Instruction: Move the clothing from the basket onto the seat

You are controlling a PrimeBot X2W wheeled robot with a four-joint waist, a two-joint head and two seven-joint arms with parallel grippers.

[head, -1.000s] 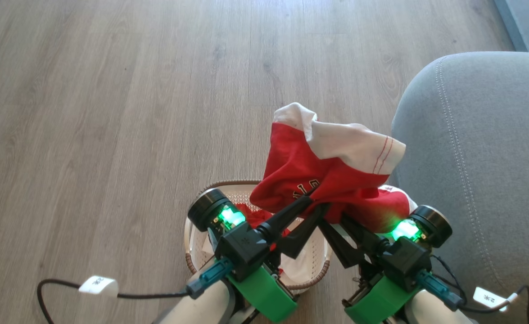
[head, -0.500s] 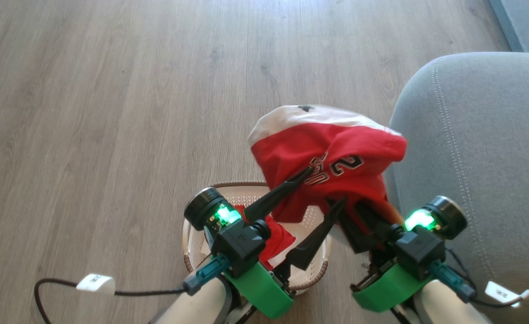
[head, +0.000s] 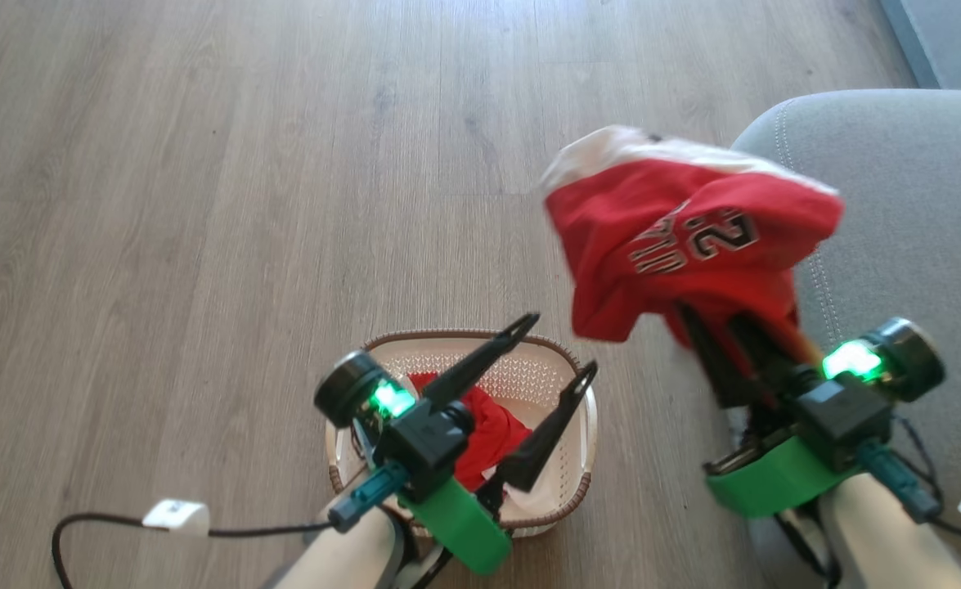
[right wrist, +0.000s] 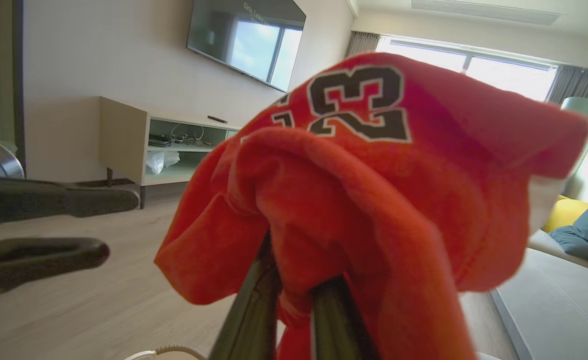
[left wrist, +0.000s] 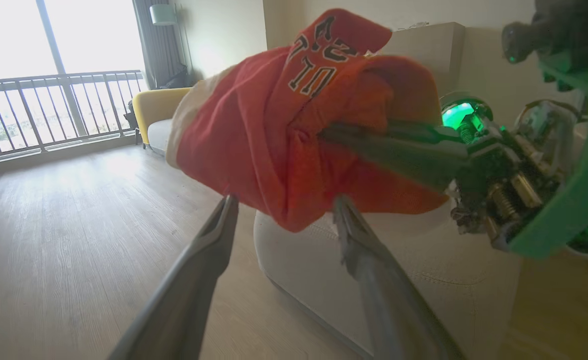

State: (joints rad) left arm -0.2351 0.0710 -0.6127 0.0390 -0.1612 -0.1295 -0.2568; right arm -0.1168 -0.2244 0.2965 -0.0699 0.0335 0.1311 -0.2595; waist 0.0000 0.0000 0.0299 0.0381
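Floor: a pale wood-plank floor (head: 202, 204) ran under everything, with bare boards to the left of the basket and beyond it.
Held garment: a soft, bright red fabric garment (head: 676, 245) with a white edge and dark printed lettering hung bunched in the air. It was above the floor between the basket and the seat, and its far side overlapped the seat's rounded corner.
Right gripper: the right gripper (head: 713, 327) had its two long dark fingers pinched close together on a fold of that garment.
Left gripper: the left gripper (head: 562, 343) was spread wide with nothing between its fingers, poised over the basket and apart from the cloth.
Basket: a small cream perforated plastic basket (head: 566, 364) with a brown braided rim stood on the floor. A second crumpled red garment (head: 492, 429) lay inside it.
Seat: a large grey upholstered seat (head: 913, 204) with pale stitching sat at the right, its top bare.
Open room: floor showed between the basket's right edge and the seat's side.
Hard to make out: the right fingertips were buried in cloth, the lettering was motion-blurred in the head view, and the left arm covered the basket's near wall.
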